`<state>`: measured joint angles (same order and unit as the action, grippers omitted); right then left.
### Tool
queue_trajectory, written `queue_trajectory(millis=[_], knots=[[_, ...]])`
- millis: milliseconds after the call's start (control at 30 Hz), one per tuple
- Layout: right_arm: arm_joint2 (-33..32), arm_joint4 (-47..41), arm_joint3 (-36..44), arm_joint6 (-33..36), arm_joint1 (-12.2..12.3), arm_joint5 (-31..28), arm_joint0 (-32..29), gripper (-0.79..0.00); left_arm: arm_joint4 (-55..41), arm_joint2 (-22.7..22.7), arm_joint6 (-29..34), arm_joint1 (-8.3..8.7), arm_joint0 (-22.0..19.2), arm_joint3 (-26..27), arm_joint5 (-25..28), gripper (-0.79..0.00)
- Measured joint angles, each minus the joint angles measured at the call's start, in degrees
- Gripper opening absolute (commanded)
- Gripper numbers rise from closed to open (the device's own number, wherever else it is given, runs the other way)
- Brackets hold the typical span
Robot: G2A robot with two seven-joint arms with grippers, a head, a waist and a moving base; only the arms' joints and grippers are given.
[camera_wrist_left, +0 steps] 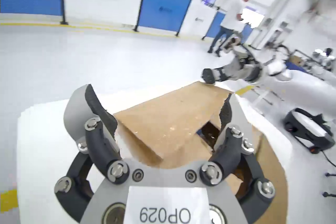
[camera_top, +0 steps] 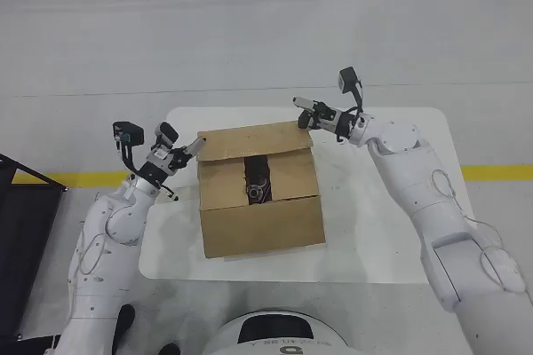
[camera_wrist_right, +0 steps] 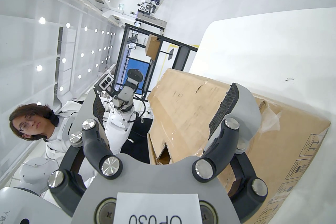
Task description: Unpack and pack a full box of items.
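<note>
In the top view, your box (camera_top: pixel 222 191) sits mid-worktop (camera_top: pixel 382 240), its top flaps parted over a dark gap (camera_top: pixel 256 182) with items inside. The left pincer (camera_top: pixel 188 149) is at the box's far left corner and the right pincer (camera_top: pixel 302 108) is at the far right corner.

In the left wrist view, your left pincer (camera_wrist_left: pixel 160 101) is open, fingers (camera_wrist_left: pixel 90 107) spread wide above the flaps of the box (camera_wrist_left: pixel 168 125). You cannot tell whether they touch. The right pincer (camera_wrist_left: pixel 208 76) shows beyond the far edge.

In the right wrist view, your right pincer (camera_wrist_right: pixel 165 96) is open too, holding nothing, with one finger (camera_wrist_right: pixel 225 107) in front of the box (camera_wrist_right: pixel 275 135).
</note>
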<state>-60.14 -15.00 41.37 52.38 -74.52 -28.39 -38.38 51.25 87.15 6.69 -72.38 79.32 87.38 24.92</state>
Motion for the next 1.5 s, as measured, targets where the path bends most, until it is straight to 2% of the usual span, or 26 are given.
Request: queue_trajectory(millis=[67,167,300,400,533,700,833,1067,1500], knots=[[-0.8,0.7,2.0,-0.5,0.5,0.0,-1.3,0.0,3.1,-1.7,1.6,-0.23,-1.1,0.0,-7.1,0.0],[-2.0,1.4,5.0,-0.8,1.2,0.0,-3.2,0.0,9.0,-3.5,2.3,-0.14,-1.4,0.2,-10.3,0.0],[-4.3,2.6,10.4,-1.1,2.4,0.7,-6.5,0.0,16.1,-5.1,2.0,0.16,-0.9,-0.6,-9.0,0.0],[-5.7,3.7,14.7,-1.2,3.1,1.5,-8.8,0.0,17.2,-5.4,2.0,0.27,-0.5,-1.3,-8.7,0.0],[-7.3,5.4,20.7,-2.1,3.9,3.2,-11.5,0.0,16.1,-5.3,2.2,0.33,-0.1,-2.0,-8.5,0.0],[-8.3,6.5,27.8,-4.3,4.4,6.3,-14.0,0.0,9.8,-4.9,3.3,0.27,0.1,-2.8,-6.3,0.0],[-8.3,6.5,27.6,-4.3,4.4,6.3,-14.0,0.0,6.3,-4.7,4.6,0.3,0.0,-3.3,-5.0,0.0],[-8.3,6.5,27.6,-4.3,4.4,6.3,-14.0,0.0,5.7,-5.9,6.0,0.3,-1.1,-4.0,-5.1,0.0],[-8.3,6.5,27.6,-4.3,4.4,6.3,-14.0,0.0,2.5,-11.7,9.6,-0.48,-5.9,-5.5,-4.9,0.0]])
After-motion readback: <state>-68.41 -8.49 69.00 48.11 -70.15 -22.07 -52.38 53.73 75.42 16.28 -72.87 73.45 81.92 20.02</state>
